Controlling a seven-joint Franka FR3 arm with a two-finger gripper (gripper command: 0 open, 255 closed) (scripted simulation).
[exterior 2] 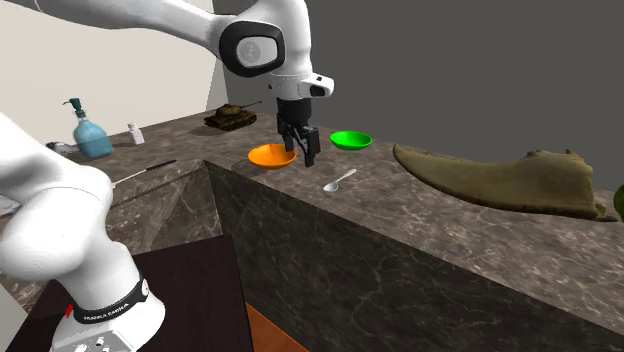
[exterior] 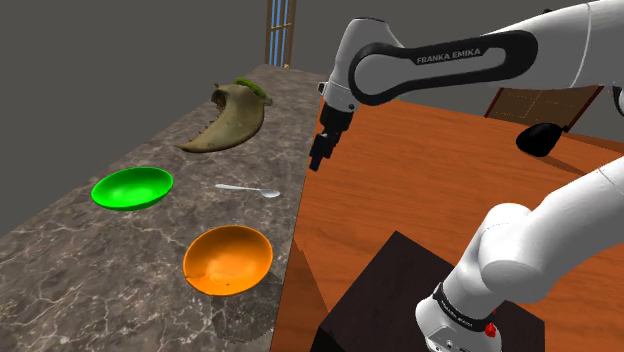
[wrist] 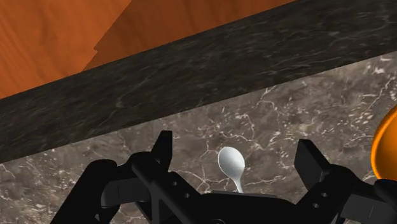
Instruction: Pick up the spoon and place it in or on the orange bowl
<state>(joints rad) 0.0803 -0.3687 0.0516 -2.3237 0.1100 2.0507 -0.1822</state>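
A small white spoon (exterior: 249,189) lies flat on the marble counter (exterior: 120,260), between the green bowl and the counter's edge; it is also in the second exterior view (exterior 2: 341,181) and the wrist view (wrist: 231,164). The orange bowl (exterior: 228,259) (exterior 2: 271,155) sits nearer the stand, and its rim (wrist: 385,147) shows beside one finger. My gripper (exterior: 319,157) (exterior 2: 302,150) (wrist: 234,147) hangs open in the air above the counter's edge, apart from the spoon, whose bowl end shows between the fingers well below them.
A green bowl (exterior: 133,187) (exterior 2: 351,140) and a long olive-brown object (exterior: 228,122) (exterior 2: 500,178) lie farther along the counter. A toy tank (exterior 2: 230,117), a blue bottle (exterior 2: 91,131) and small items stand on a far counter. An orange wooden floor (exterior: 420,190) lies below.
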